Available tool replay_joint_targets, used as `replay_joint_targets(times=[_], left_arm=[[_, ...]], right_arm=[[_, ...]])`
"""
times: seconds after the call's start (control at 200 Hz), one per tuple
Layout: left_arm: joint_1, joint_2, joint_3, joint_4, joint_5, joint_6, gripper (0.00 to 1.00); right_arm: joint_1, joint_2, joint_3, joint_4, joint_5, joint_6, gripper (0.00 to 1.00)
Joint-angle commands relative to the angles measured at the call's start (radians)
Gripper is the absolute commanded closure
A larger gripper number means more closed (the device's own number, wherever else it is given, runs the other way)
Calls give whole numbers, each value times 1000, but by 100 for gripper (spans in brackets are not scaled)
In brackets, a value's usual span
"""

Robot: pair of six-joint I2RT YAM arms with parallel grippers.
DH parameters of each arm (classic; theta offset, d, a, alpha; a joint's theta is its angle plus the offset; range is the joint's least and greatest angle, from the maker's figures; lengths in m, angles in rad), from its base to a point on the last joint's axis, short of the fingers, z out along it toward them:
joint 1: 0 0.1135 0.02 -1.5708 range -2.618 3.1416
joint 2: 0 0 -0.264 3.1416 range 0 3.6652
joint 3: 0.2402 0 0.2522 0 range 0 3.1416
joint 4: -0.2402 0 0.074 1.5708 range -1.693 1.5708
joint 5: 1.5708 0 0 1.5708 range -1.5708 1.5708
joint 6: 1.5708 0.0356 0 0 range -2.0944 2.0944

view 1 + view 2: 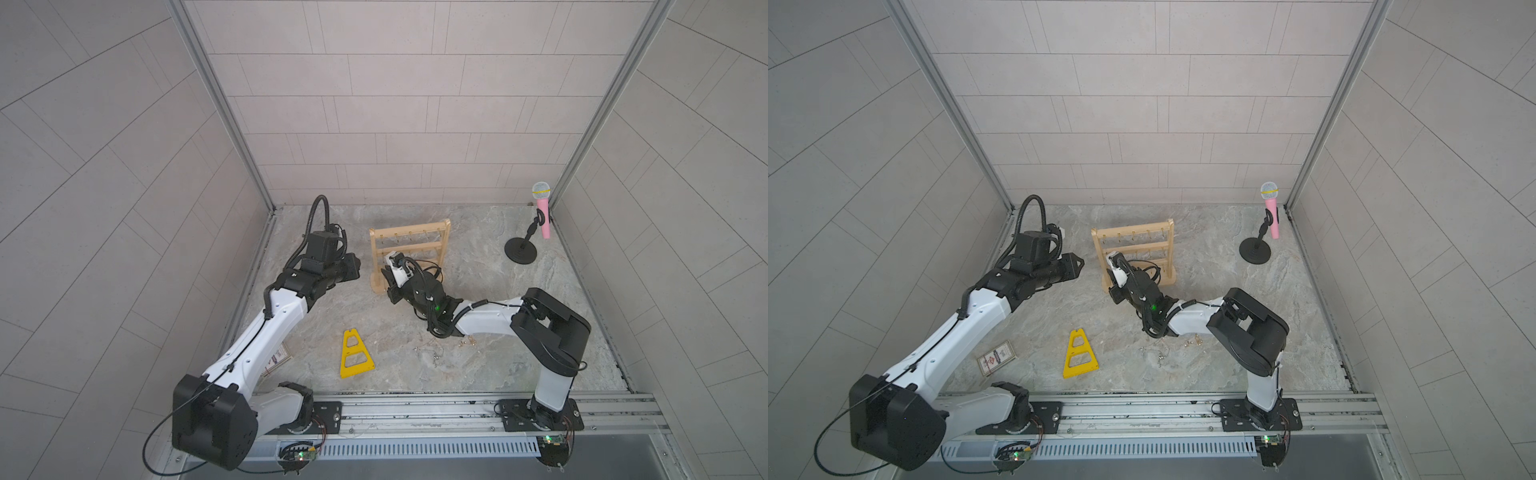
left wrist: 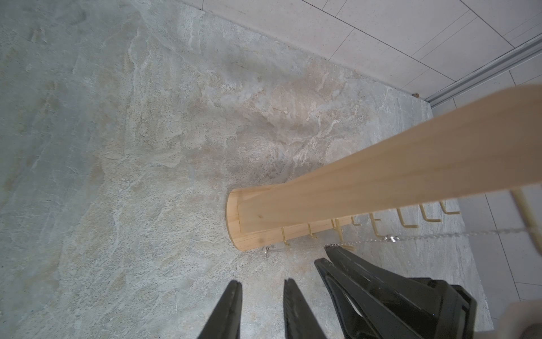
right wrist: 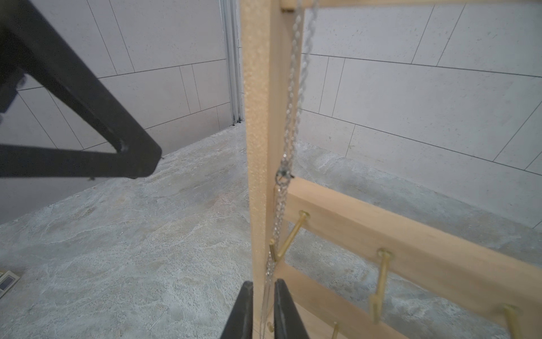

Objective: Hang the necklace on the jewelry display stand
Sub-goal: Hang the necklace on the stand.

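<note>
In both top views the jewelry display stand stands upright at 12 o'clock on the tabletop. The left gripper is at its 9 o'clock and the right gripper at its 7 o'clock corner. In the left wrist view the left jaws are moderately apart and empty, near the stand's base. In the right wrist view the necklace hangs from the top bar beside the upright and runs through the narrow gap between the right jaws.

The gray table is holding the wooden rack by my right fingers; the yellow triangle is lying behind them, the black stand far off.
</note>
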Motion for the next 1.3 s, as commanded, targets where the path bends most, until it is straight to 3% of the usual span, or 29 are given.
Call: replay_joint_targets(times=[0.0, 1.296], left_arm=[[7, 4, -14, 11, -2, -6, 71], [9, 14, -7, 8, -5, -1, 71]], right_arm=[[-4, -3, -14, 32, 21, -10, 85], [-25, 46, 38, 53, 11, 5, 88]])
